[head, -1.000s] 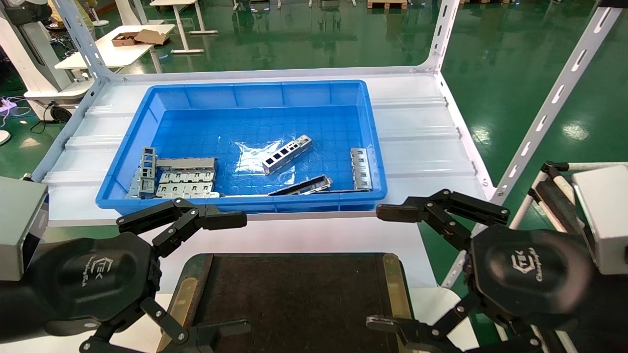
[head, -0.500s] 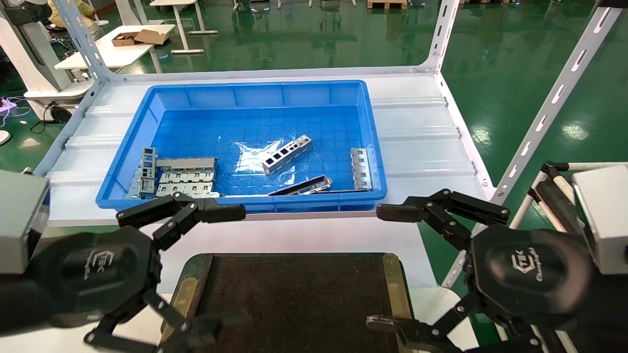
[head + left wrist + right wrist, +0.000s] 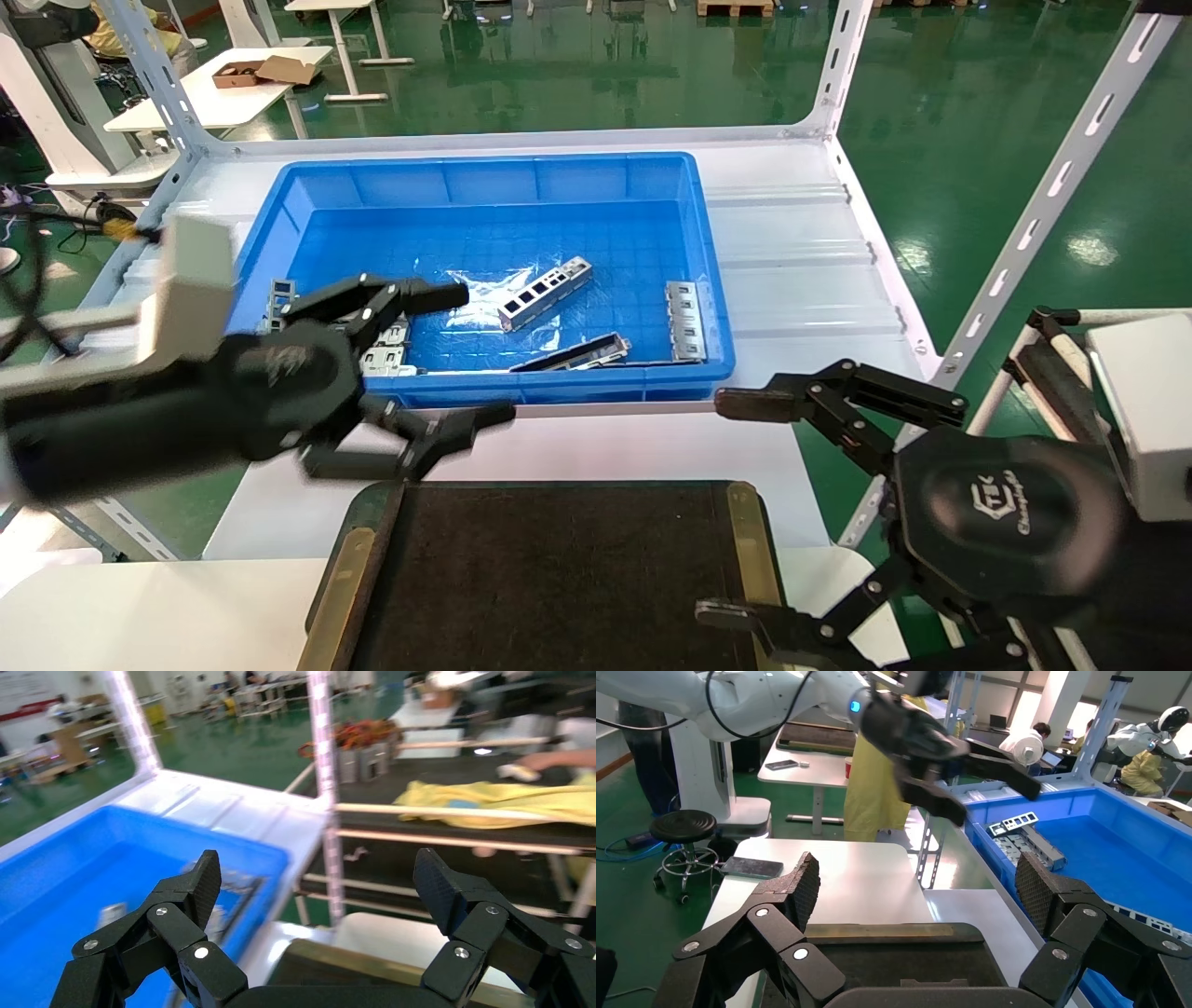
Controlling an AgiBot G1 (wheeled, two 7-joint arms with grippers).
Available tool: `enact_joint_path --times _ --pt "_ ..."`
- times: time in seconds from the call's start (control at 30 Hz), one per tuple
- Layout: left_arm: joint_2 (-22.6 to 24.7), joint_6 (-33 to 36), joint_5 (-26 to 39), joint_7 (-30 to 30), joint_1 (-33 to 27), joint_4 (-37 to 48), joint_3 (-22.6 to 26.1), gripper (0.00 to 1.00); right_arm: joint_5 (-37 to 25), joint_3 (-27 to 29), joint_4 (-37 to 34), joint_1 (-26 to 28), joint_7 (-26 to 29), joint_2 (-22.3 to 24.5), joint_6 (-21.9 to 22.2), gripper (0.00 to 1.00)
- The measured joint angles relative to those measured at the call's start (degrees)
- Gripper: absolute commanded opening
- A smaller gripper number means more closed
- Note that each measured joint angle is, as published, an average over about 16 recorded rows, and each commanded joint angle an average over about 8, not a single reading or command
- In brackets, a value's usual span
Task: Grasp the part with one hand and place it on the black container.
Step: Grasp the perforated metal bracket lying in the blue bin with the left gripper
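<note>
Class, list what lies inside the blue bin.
Inside the blue bin: the part, a darker bar, a slotted strip by one wall, and grey plates partly hidden behind the open left gripper.

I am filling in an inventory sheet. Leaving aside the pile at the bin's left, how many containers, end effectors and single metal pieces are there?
Blue bin: 1
Black container: 1
End effectors: 2 (left end effector over the bin's near edge; right end effector beside the black container)
Silver strips: 2 (middle strip, right strip)
Dark bar: 1
Total: 7
</note>
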Motion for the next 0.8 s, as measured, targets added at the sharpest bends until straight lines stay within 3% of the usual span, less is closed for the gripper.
enact_joint_path --times 0.4,0.8 --pt "12.9 -12.1 12.1 0.6 -10.2 16.9 5.4 1.00 0.0 0.0 0.0 0.0 0.0 0.0 0.0 1.00" --pt "24.1 -20.3 18.1 3.2 -17.6 34.8 8.6 1.00 0.0 -0.1 0.0 0.0 0.0 0.0 0.0 1.00"
